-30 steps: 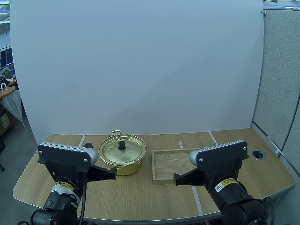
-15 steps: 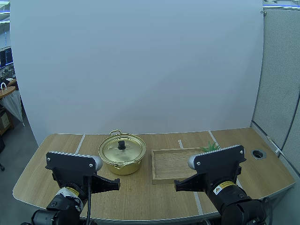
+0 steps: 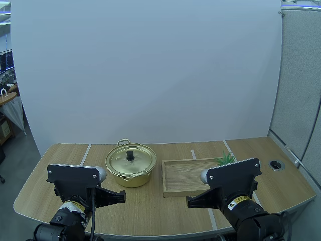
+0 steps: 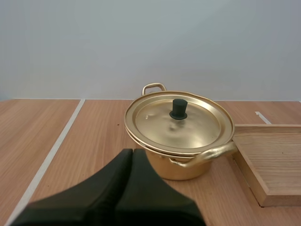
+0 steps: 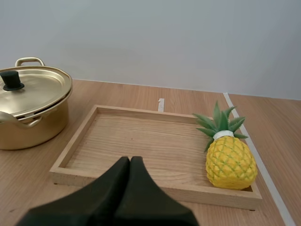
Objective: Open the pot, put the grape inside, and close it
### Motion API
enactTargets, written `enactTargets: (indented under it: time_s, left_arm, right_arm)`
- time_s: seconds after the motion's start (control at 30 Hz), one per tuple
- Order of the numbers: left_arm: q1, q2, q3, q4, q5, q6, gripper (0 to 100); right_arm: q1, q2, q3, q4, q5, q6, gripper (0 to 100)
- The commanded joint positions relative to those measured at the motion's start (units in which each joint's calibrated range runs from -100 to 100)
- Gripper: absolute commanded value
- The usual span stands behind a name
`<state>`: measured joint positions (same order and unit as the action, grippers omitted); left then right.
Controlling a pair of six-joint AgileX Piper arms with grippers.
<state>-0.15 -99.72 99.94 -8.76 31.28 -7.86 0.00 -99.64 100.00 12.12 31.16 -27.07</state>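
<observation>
A golden pot (image 3: 131,165) stands left of centre on the table, its lid on, with a black knob (image 3: 130,155). In the left wrist view the pot (image 4: 178,141) is just ahead of my left gripper (image 4: 132,153), whose fingers lie together as one dark wedge, holding nothing. My right gripper (image 5: 130,161) is shut too and hovers at the near edge of the wooden tray (image 5: 136,141). In the tray's right end stands a yellow pineapple (image 5: 229,160) with green leaves; I see no grapes. From above, the left gripper (image 3: 120,196) and right gripper (image 3: 190,201) sit near the table's front.
The wooden tray (image 3: 183,175) lies right of the pot, and the pineapple's leaves (image 3: 224,158) poke up behind my right arm. White tape lines run across the tabletop. A round cable hole (image 3: 276,164) sits at the far right.
Both arms have sunk lower and drawn back toward the table's front edge, uncovering the pineapple's leaves. Pot and tray have not moved.
</observation>
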Motion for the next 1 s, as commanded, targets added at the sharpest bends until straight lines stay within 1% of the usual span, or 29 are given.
enactTargets:
  time_s: [0.0, 0.17, 0.97]
  left_arm:
    - [0.18, -0.3, 0.1, 0.8, -0.3, -0.5, 0]
    - [0.18, -0.3, 0.1, 0.8, -1.9, -0.2, 0]
    - [0.18, -0.3, 0.1, 0.8, -1.9, -0.2, 0]
  right_arm:
    - [-0.2, -0.4, 0.0, -0.6, 0.7, 1.2, 0]
    - [-0.2, -0.4, 0.0, -0.4, 0.7, 1.2, 0]
    - [-0.2, -0.4, 0.0, -0.4, 0.7, 1.2, 0]
